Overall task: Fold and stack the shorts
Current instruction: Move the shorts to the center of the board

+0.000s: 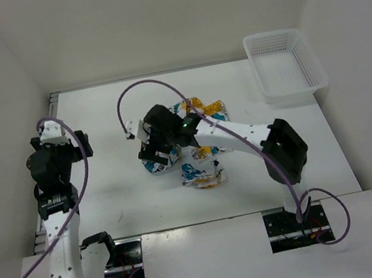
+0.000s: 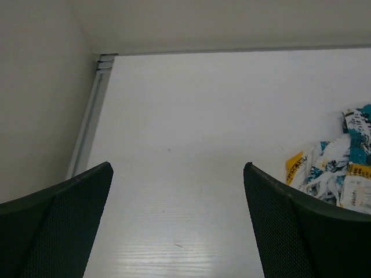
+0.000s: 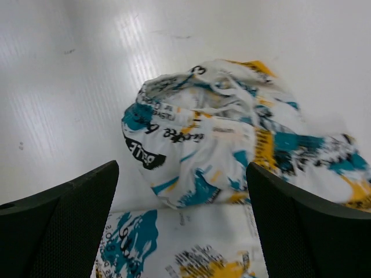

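Observation:
The shorts (image 1: 201, 165), white cloth with yellow-orange and teal patches and dark lettering, lie in a crumpled heap at the table's middle. My right gripper (image 1: 155, 146) hovers over the heap's left end. In the right wrist view it (image 3: 181, 168) is open and holds nothing, with a bunched part of the shorts (image 3: 214, 145) ahead and a flatter part below between the fingers. My left gripper (image 1: 71, 141) is at the table's left side, apart from the heap. In the left wrist view it (image 2: 177, 168) is open and empty over bare table, with the shorts (image 2: 342, 168) at the right edge.
A white plastic mesh basket (image 1: 285, 67) stands at the back right corner of the table (image 1: 108, 188). White walls close in the left, back and right. A metal rail (image 2: 93, 116) runs along the table's left edge. Purple cables loop over both arms.

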Available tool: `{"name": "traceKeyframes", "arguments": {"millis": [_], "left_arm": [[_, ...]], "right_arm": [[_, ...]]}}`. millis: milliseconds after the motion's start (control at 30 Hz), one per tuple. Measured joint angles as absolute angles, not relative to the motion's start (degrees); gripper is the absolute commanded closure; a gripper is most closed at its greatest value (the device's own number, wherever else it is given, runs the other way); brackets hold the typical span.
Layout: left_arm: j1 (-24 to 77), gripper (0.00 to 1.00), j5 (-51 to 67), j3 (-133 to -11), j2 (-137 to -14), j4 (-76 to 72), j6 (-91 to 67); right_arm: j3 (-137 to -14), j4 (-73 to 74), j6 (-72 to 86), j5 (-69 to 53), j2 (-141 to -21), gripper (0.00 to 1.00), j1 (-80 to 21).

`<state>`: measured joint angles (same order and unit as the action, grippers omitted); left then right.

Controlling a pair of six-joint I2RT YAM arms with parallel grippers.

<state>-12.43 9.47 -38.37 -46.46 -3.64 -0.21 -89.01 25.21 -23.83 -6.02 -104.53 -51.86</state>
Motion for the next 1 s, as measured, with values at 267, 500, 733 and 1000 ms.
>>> {"name": "traceKeyframes", "arguments": {"millis": [267, 500, 733, 1000], "left_arm": [[-18.81, 0.00, 8.78, -35.22, -35.20, 0.23, -0.21], [-20.43, 0.00, 8.78, -33.65, -30.87, 3.33, -0.19], [-20.45, 0.00, 8.78, -33.23, -30.24, 4.34, -0.21], [-20.45, 0.00, 9.10, -33.17, -30.26, 4.36, -0.21]], "right_arm": [[-95.31, 23.46, -24.93, -7.84, -120.95, 0.06, -54.78], [-100.82, 22.22, -25.23, -7.07, -126.39, 0.17, -55.59], [-99.70, 21.19, -25.21, -5.67, -126.39, 0.35, -57.91], [-94.30, 20.67, -24.80, -2.79, -125.21, 1.00, -58.37]]}}
